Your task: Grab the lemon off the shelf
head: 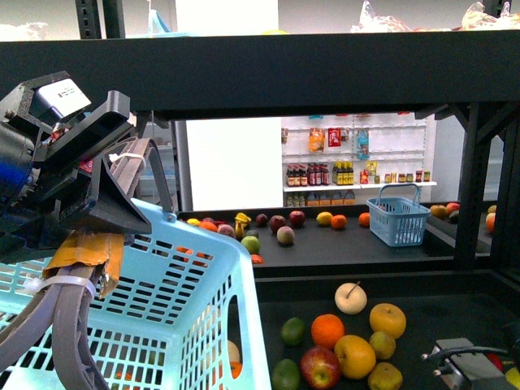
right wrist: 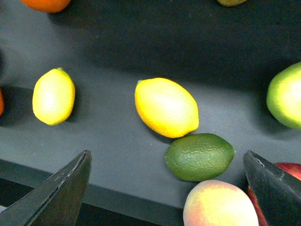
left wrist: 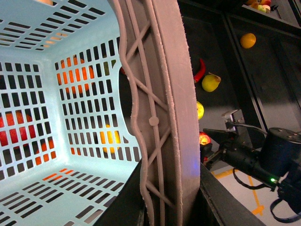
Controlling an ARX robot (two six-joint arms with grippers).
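Your right gripper (right wrist: pixel 164 188) hangs wide open; closing here could catch the lime (right wrist: pixel 199 156) touching the lemon (right wrist: pixel 166 107).

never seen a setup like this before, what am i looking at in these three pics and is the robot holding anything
This is a robot with two arms, each ending in an end effector, and three cameras.

The front view comes from the robot's body. It faces a black shelf with loose fruit on its trays. The left end effector is closed on the grey handle of a light blue basket.

The left wrist view looks along that handle into the basket; fruit shows through its slotted walls.

The right wrist view looks down on a dark tray. The right end effector is open and empty; its two dark fingertips frame the picture. Ahead lie a large lemon, a smaller lemon, and a lime touching the larger lemon. A peach-coloured fruit sits nearest.
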